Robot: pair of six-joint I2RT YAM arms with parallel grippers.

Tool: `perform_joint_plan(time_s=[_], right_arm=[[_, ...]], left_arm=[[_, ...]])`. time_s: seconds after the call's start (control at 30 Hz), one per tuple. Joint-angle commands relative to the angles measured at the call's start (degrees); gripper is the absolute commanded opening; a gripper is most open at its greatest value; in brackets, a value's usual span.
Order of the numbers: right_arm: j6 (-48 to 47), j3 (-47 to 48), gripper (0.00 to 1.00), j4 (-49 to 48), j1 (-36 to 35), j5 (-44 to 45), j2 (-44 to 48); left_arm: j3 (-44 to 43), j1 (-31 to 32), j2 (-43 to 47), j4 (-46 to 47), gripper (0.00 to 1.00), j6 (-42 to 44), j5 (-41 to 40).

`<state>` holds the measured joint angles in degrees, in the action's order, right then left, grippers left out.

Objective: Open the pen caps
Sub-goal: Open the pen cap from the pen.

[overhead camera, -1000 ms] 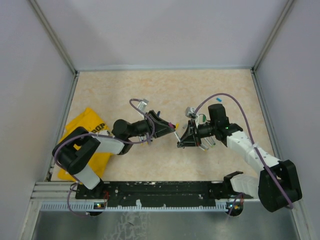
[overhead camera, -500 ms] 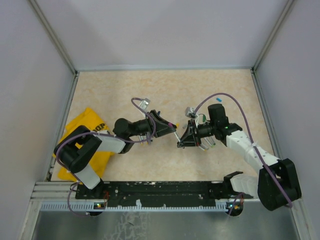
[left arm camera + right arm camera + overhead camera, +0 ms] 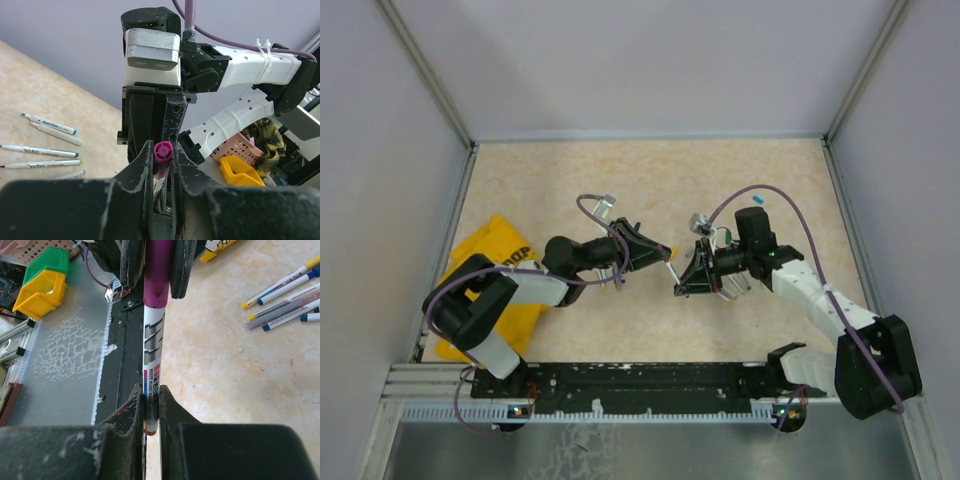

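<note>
A white-barrelled pen [image 3: 152, 352] with a purple pen cap [image 3: 158, 271] is stretched in the air between my two grippers. My right gripper [image 3: 151, 401] is shut on the printed barrel near its orange tail. In the left wrist view my left gripper [image 3: 163, 156] is shut on the purple cap [image 3: 162, 150], whose round end faces the camera. From above, the left gripper [image 3: 656, 253] and right gripper [image 3: 683, 284] face each other mid-table, the pen [image 3: 672, 268] slanting between them. Several loose pens [image 3: 47, 150] lie on the table, and others [image 3: 282, 300] lie to the right.
A yellow cloth [image 3: 488, 268] lies under the left arm at the table's left side. A small blue cap [image 3: 757, 200] sits behind the right arm. The black base rail [image 3: 640, 378] runs along the near edge. Yellow and green bins [image 3: 42, 282] and a pink basket [image 3: 235, 149] stand off the table.
The left gripper's jaws have closed in onto the purple cap. Both arms and the pen have stayed almost in place.
</note>
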<state>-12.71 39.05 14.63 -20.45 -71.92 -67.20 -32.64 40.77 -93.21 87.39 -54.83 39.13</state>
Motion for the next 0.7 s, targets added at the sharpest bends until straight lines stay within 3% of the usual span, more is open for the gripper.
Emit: perform_joint_plan(time_s=[0.0, 0.07, 0.2, 0.33, 0.67], right_arm=[[-0.4, 2.9, 0.00, -1.6, 0.3, -0.1, -0.1], [-0.4, 3.0, 0.04, -1.6, 0.3, 0.0, 0.2], [-0.6, 2.8, 0.30, -2.0, 0.3, 1.4, 1.4], [-0.6, 1.8, 0.43, -3.7, 0.3, 3.5, 3.5], [0.8, -2.4, 0.59, -11.0, -1.0, 7.7, 8.7]], left_arm=[[-1.0, 0.2, 0.7, 12.1, 0.03, -0.7, 1.5], [-0.7, 0.2, 0.5, 12.3, 0.00, -1.0, 1.4], [1.5, 0.3, 1.6, 11.1, 0.00, 0.2, -0.4], [5.8, 1.1, 5.2, 7.7, 0.00, 3.7, -4.4], [11.7, 6.0, 19.1, -8.8, 0.00, 15.4, -15.9]])
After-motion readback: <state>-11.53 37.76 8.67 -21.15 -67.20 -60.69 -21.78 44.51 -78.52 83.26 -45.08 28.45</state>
